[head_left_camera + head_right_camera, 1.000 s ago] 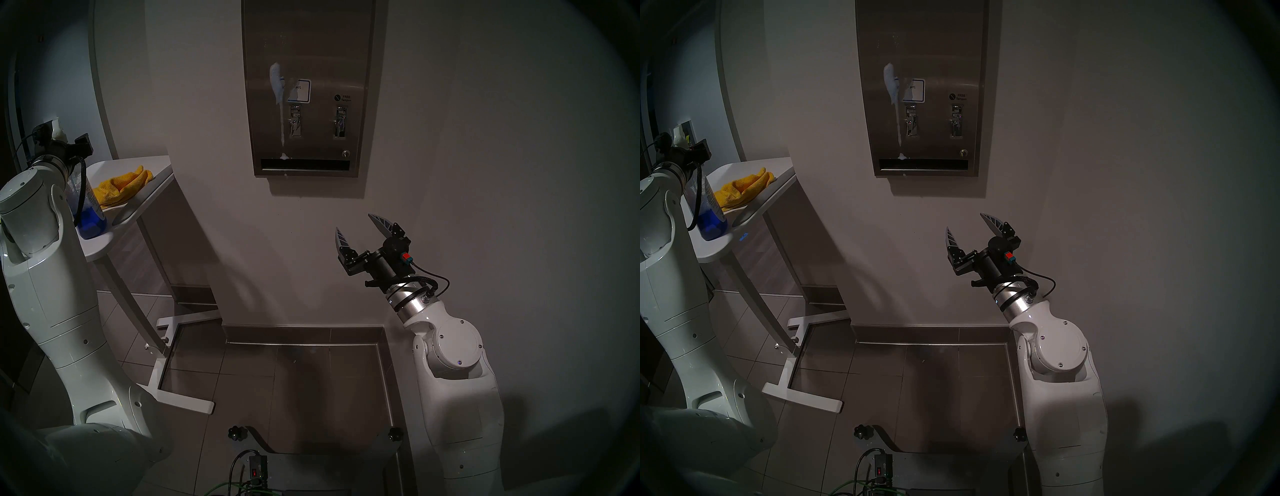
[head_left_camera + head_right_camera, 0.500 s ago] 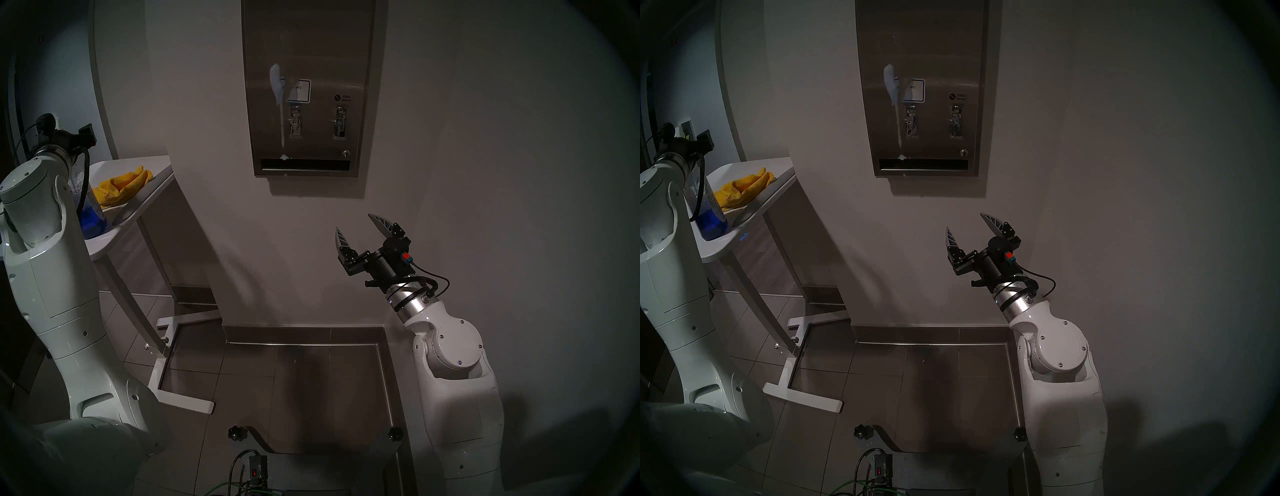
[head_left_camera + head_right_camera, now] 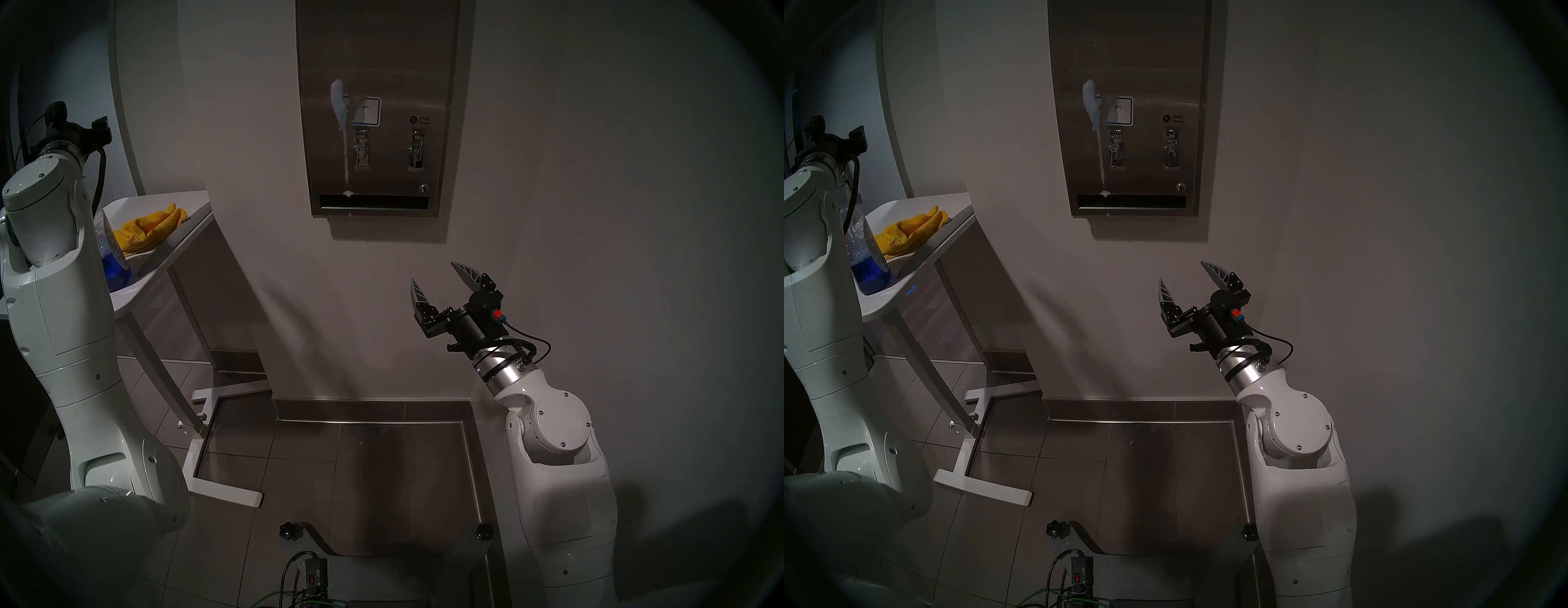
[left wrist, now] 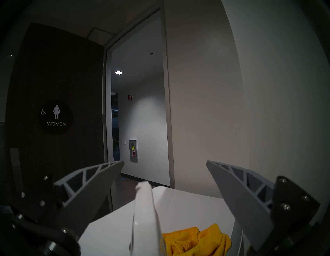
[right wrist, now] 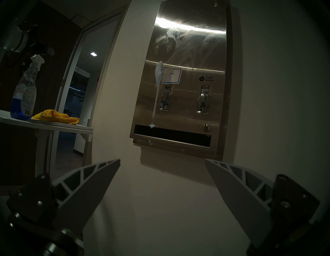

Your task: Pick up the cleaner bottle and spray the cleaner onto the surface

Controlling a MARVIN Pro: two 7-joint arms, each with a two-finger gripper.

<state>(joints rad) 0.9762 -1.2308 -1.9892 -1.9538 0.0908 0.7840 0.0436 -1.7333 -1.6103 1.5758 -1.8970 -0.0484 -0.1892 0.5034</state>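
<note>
The cleaner bottle (image 5: 24, 89) is seen upright on the white tabletop (image 5: 59, 127), near its edge, w/ deep blue liquid filling only the lower part and a white printed label on the side. Its white trigger nozzle (image 5: 37, 59) is at top. In the head views the bottle (image 3: 112, 254) is partly hidden behind the left arm. Just beside it on the same top a crumpled yellow cloth (image 5: 55, 116) is laid; whether the two touch can't be told.

The left gripper (image 4: 165, 180) is held above the bottle, jaws spread wide, nothing pinched. In the left wrist view the nozzle top (image 4: 144, 198) is seen betw. the two fingers and below them, untouched. Beyond it a dark door w/ a WOMEN sign (image 4: 55, 117) and an open doorway are shown.

On the wall to the right, well apart from the table, the stainless dispenser front (image 5: 187, 110) is mounted. White foam of the cleaner (image 5: 159, 71) is smeared over the left edge of the blue-bordered sticker (image 5: 172, 76), w/ a thin streak run down past the left lever knob (image 5: 165, 100) to a blob at the dark slot (image 5: 171, 135). Fine spray specks are seen higher up. The right lever knob (image 5: 202, 101) area looks dry.

The right gripper (image 3: 437, 276) is held below the dispenser, aimed at the wall, fingers spread wide and empty.
</note>
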